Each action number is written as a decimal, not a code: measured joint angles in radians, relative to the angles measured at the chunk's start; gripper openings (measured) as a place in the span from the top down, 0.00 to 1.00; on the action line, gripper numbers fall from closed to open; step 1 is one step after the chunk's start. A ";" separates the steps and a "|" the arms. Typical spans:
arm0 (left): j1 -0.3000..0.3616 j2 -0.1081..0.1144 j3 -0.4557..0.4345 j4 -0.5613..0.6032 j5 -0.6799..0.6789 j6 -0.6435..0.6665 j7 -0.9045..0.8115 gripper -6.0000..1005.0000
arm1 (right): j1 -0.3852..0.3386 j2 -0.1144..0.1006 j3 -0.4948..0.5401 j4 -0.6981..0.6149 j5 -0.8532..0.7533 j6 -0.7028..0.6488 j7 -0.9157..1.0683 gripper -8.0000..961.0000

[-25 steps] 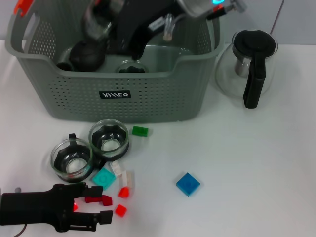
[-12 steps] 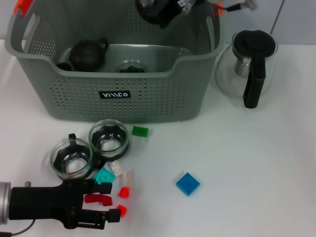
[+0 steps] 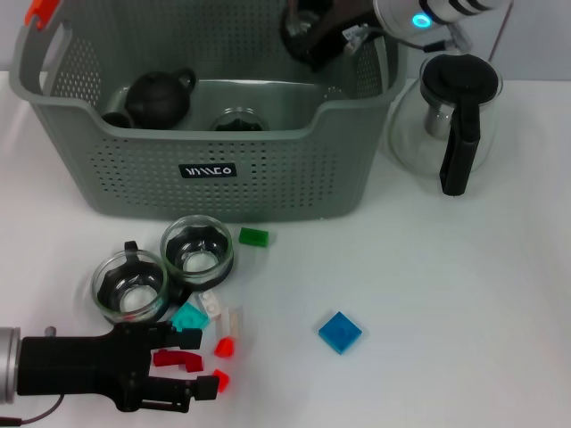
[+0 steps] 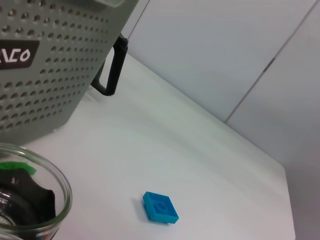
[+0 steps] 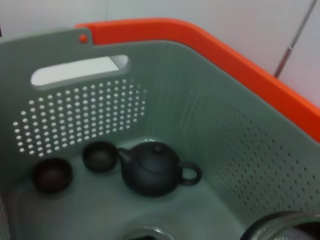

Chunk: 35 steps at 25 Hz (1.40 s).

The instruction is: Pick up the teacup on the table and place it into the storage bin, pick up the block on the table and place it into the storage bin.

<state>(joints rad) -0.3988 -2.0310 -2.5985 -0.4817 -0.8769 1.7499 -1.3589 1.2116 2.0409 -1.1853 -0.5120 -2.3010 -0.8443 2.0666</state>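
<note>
Open left gripper above curved red block, not touching

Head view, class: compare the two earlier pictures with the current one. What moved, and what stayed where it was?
The left gripper shifted only slightly right, and its fingers are still above the red blocks; it has not closed on them. The right arm moved lower over the storage bin and now sits above its back right corner. The two glass teacups, blue block, green block and glass pitcher stayed put.
</note>
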 joint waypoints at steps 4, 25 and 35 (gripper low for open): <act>0.000 -0.001 0.000 0.000 0.000 -0.006 0.002 0.10 | -0.007 -0.003 0.004 0.020 0.000 0.007 0.001 0.94; 0.001 -0.003 0.000 0.025 -0.001 -0.031 0.014 0.10 | -0.011 -0.004 -0.003 0.048 -0.037 -0.023 0.003 0.94; 0.007 -0.003 0.000 0.025 -0.001 -0.032 0.014 0.10 | -0.021 0.006 -0.006 0.038 -0.037 -0.017 -0.005 0.89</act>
<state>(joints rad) -0.3920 -2.0341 -2.5986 -0.4571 -0.8774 1.7177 -1.3453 1.1904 2.0464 -1.1918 -0.4742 -2.3378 -0.8613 2.0617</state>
